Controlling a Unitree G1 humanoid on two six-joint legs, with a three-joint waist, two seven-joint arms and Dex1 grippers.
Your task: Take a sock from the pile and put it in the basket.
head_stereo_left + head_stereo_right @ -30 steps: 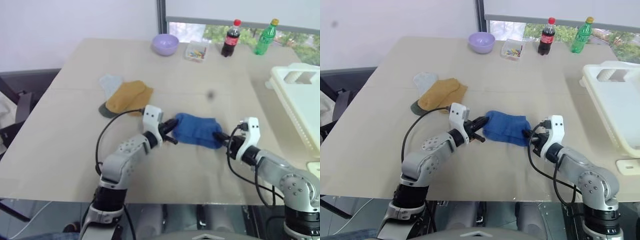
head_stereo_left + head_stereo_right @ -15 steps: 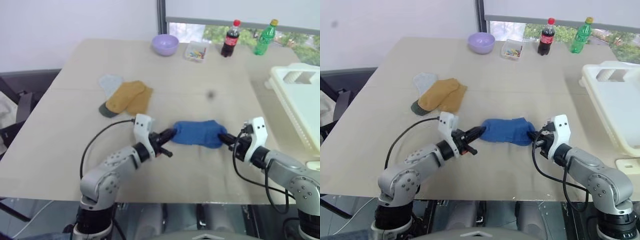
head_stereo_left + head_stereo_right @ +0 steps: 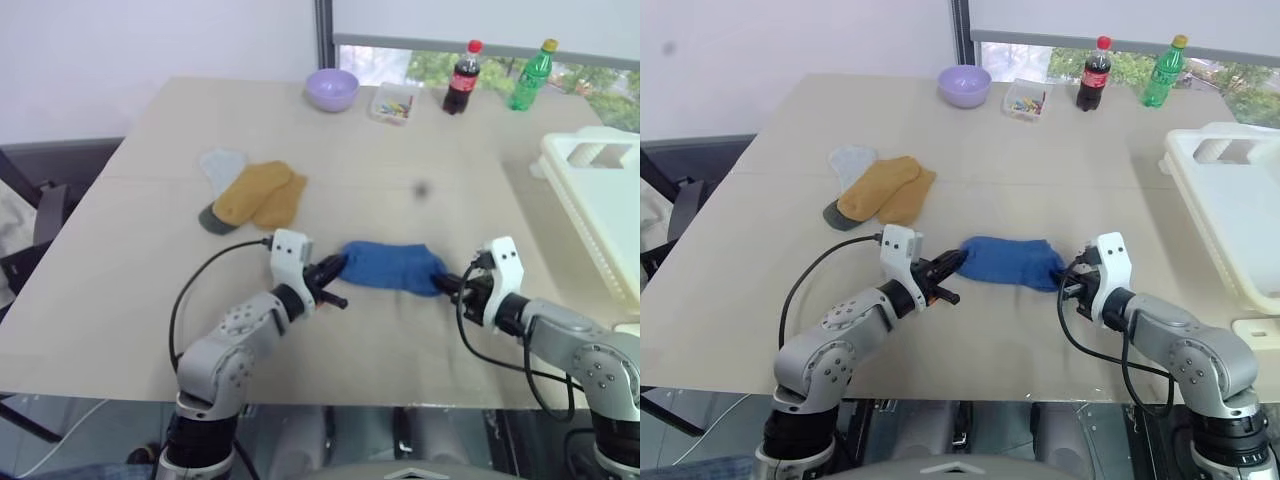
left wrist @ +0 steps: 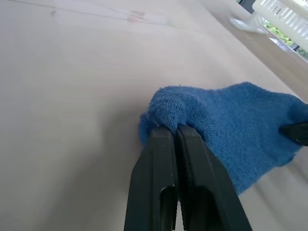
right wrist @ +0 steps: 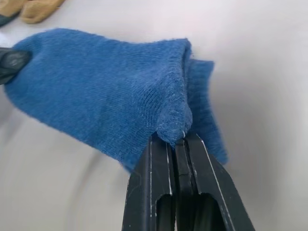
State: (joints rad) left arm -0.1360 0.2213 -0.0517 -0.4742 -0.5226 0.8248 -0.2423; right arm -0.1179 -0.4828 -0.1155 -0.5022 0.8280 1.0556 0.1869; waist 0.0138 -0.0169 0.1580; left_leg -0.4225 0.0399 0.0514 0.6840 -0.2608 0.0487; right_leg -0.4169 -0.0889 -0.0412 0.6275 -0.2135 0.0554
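Blue sock [image 3: 390,267] stretched between left claw [image 3: 335,270], right claw [image 3: 447,283], both pinching ends

The tabletop [image 3: 150,300] is overlooked from above by both eye views, facing forward and down; the blue sock [image 4: 240,130], shared by all views, is seen close up by each wrist view

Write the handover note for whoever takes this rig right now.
Left pincer: shut on one end of the blue sock.
Right pincer: shut on the other end.
The sock hangs stretched between them over the table, apart from the pile.
The basket stands on the robot's right.
Done: sock picked.
Left: carry it right and drop it in the basket.
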